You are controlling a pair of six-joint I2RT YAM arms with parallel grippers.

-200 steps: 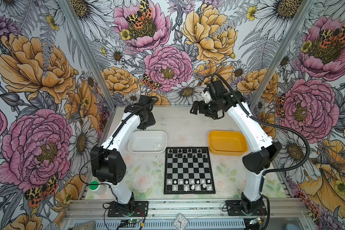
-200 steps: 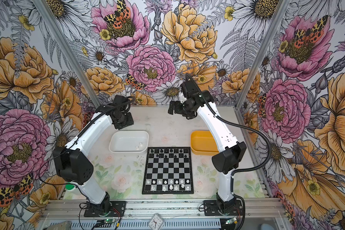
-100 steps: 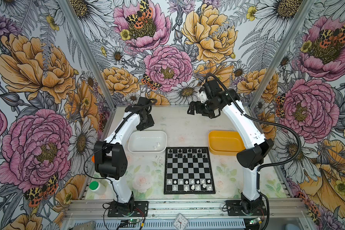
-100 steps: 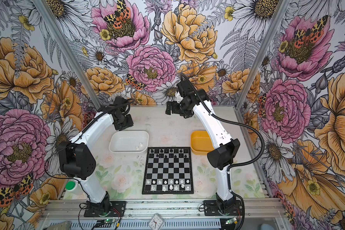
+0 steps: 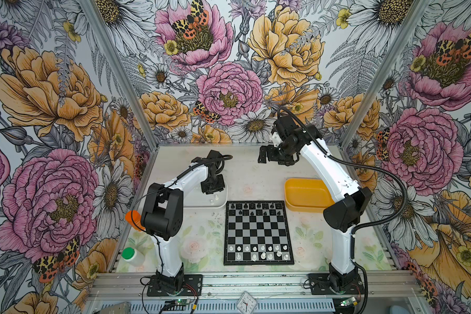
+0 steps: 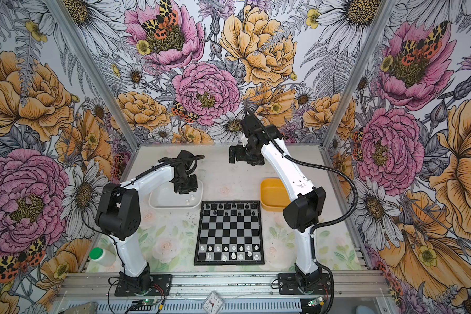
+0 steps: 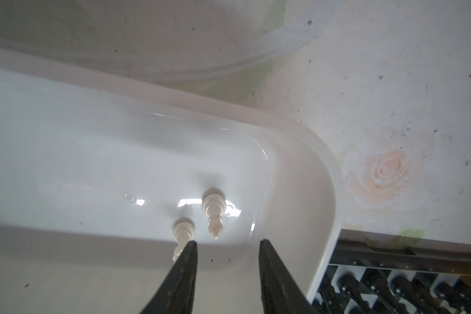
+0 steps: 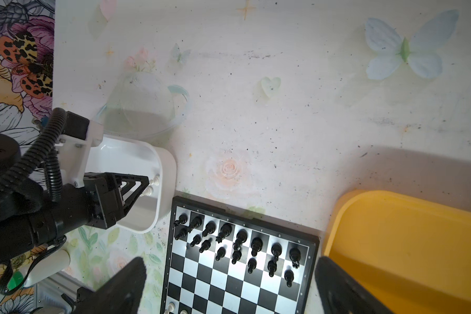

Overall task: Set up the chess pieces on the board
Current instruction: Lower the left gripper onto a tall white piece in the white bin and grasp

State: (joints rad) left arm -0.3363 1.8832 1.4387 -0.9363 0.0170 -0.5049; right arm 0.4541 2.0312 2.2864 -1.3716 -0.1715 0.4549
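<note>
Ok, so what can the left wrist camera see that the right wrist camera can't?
Only the left wrist view looks between the fingers of the left gripper: open, empty, one finger hiding the tip of a white piece. Only the right wrist view shows more than a sliver of the yellow tray, the left arm and the wide-open right gripper. Both show the white tray, its two white pieces and black pieces on the board.

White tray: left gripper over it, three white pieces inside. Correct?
Not three: the left wrist view shows two white pieces in the white tray. The left gripper is over it, as you say.
</note>
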